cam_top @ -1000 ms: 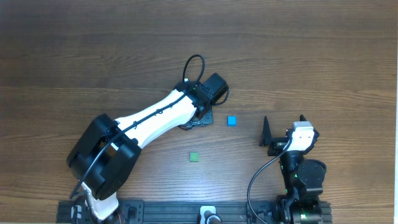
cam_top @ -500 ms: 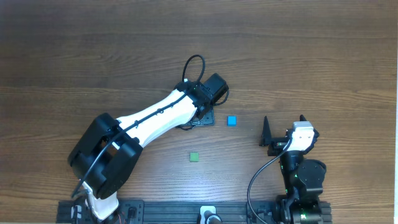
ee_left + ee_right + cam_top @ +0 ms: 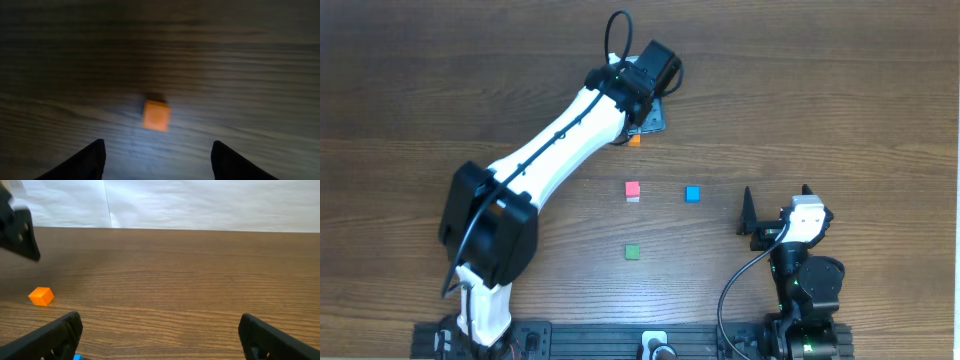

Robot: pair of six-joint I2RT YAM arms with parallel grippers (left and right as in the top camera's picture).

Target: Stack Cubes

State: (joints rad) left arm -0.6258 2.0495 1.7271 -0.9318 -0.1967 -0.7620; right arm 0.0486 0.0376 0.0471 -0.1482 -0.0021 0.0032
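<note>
Four coloured cubes: we count an orange cube (image 3: 634,141), a pink cube (image 3: 632,188), a blue cube (image 3: 693,193) and a green cube (image 3: 632,252), the pink one stacked on a whitish block, the others each lying alone on the table (image 3: 840,90).
Left arm change: half a second ago we see it bent low over the middle of the table; now it stretches farther up the top view, with the left gripper (image 3: 159,162) over the orange cube.
Cube change: the pink cube, covered by that gripper before, now lies bare, between the orange cube and the green one and beside the blue one; the blue and green cubes keep their places.
Right side change: the right gripper (image 3: 775,203) sits where it was, close to its own base and well apart from the orange, pink and green cubes.
Left jaws: spread wide and holding nothing; in the left wrist view the orange cube (image 3: 156,115) lies on the wood ahead of the two dark fingers, touching neither.
Right jaws: spread wide too, with nothing between them; in its wrist view we see the orange cube (image 3: 41,296) far off on the table.
Shapes: the cubes are small square-faced blocks with crisp edges and flat, plain-coloured sides.
Materials: the table is dark brown wood with long streaky grain; the left arm (image 3: 560,150) has a smooth white shell and black joints.
</note>
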